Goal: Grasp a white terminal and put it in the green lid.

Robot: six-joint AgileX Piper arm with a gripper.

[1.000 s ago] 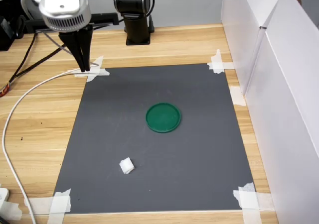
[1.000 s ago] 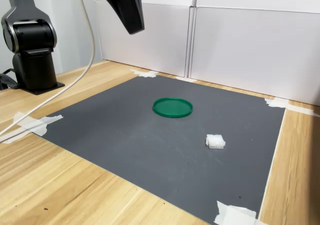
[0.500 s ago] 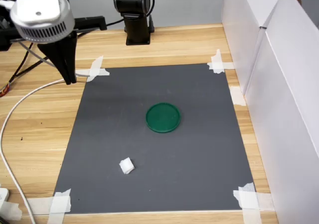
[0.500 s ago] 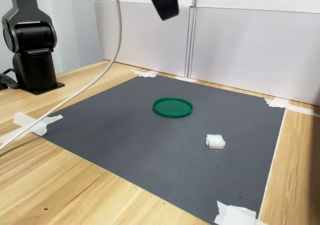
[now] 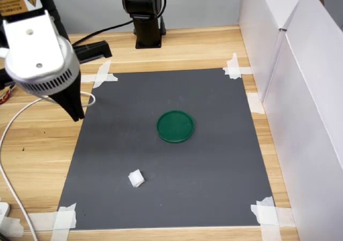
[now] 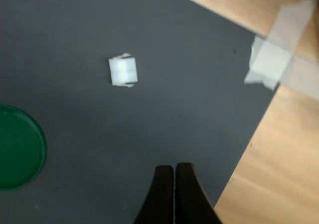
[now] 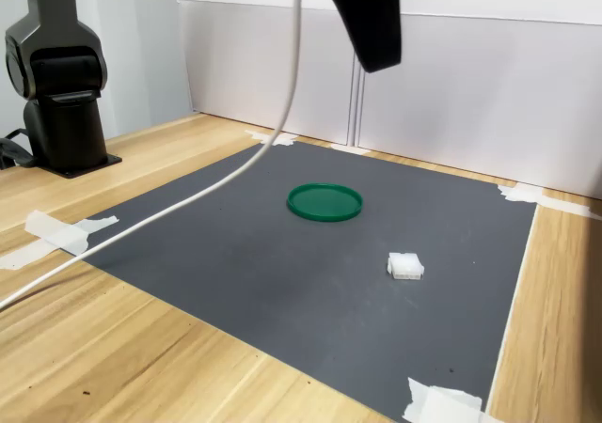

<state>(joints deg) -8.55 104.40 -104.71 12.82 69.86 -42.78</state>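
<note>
The white terminal (image 5: 136,178) (image 7: 405,266) (image 6: 122,70) lies on the dark grey mat, apart from the green lid (image 5: 175,126) (image 7: 324,201) (image 6: 19,148), which sits flat near the mat's middle with nothing in it. My gripper (image 5: 76,113) (image 7: 376,58) (image 6: 174,173) hangs high above the mat's left edge in the first exterior view, well away from both objects. Its two black fingers are pressed together with nothing between them.
The grey mat (image 5: 171,160) is taped at its corners to a wooden table. White panels (image 5: 300,80) wall off the first exterior view's right side. The arm's black base (image 5: 143,16) stands at the back. A white cable (image 5: 10,144) trails over the wood at the first exterior view's left.
My gripper has travelled from the mat's far left corner toward the near side in the first exterior view, rightward in the second exterior view, staying shut. The terminal and lid have not moved.
</note>
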